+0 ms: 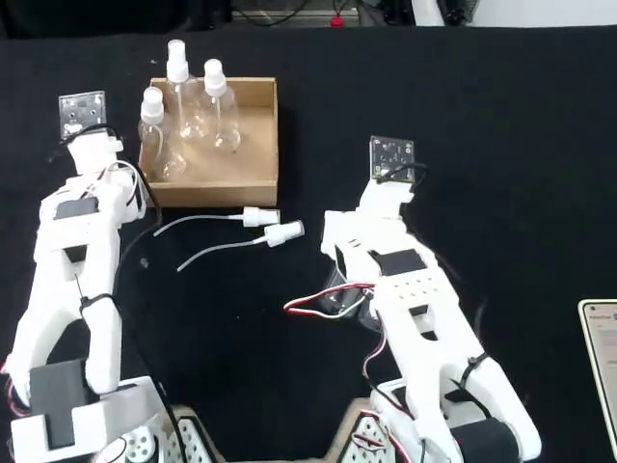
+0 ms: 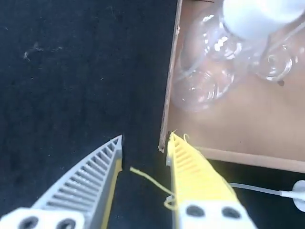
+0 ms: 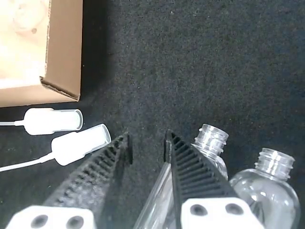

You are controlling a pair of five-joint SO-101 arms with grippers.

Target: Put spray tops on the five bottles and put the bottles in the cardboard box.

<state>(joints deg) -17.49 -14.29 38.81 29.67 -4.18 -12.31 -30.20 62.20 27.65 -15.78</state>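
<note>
The cardboard box (image 1: pixel 260 125) stands at the back left and holds three clear bottles (image 1: pixel 193 106) with white spray tops on. Two loose spray tops (image 1: pixel 273 225) with long tubes lie on the black cloth just in front of the box. My left gripper (image 2: pixel 144 140) is open, empty, and hovers at the box's near left corner (image 2: pixel 164 145). My right gripper (image 3: pixel 147 138) is also open and empty, low over the cloth. It sits between the loose spray tops (image 3: pixel 66 131) and two uncapped bottles (image 3: pixel 238 162), which stand close beside one finger.
A black cloth covers the whole table. A white device (image 1: pixel 600 347) lies at the right edge. Red and white cables (image 1: pixel 323 299) hang off the right arm. Open cloth stretches to the right of the box and behind the right arm.
</note>
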